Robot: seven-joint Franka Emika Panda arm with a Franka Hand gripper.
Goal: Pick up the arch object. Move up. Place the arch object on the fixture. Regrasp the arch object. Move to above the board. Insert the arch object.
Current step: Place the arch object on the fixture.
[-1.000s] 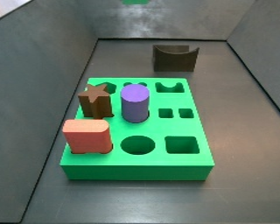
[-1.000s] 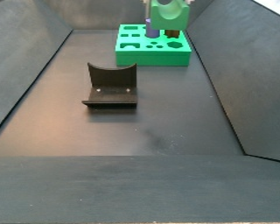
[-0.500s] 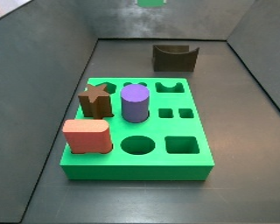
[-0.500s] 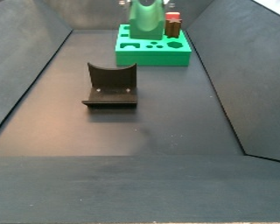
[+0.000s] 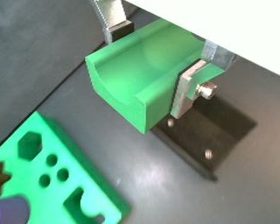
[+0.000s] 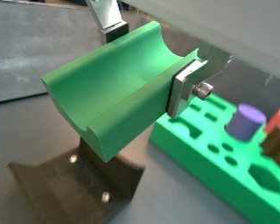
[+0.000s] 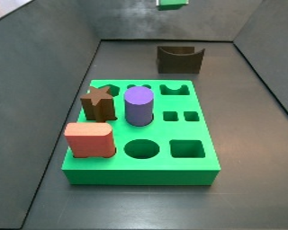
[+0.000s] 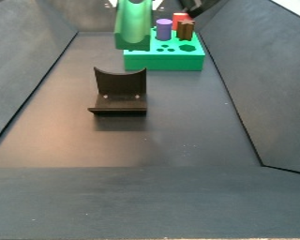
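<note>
Clamping its flat silver fingers [image 5: 192,86] on the green notched arch object [image 5: 146,72], the gripper [image 6: 149,52] holds it high in the air, between the dark U-topped fixture [image 8: 117,91] and the bright green flat board [image 8: 165,52] with cut-out holes.

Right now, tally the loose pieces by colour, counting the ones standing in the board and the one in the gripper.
Green: 1, the arch object held in the gripper
Brown: 1, star peg
Purple: 1, cylinder
Salmon: 1, block
Total: 4
</note>
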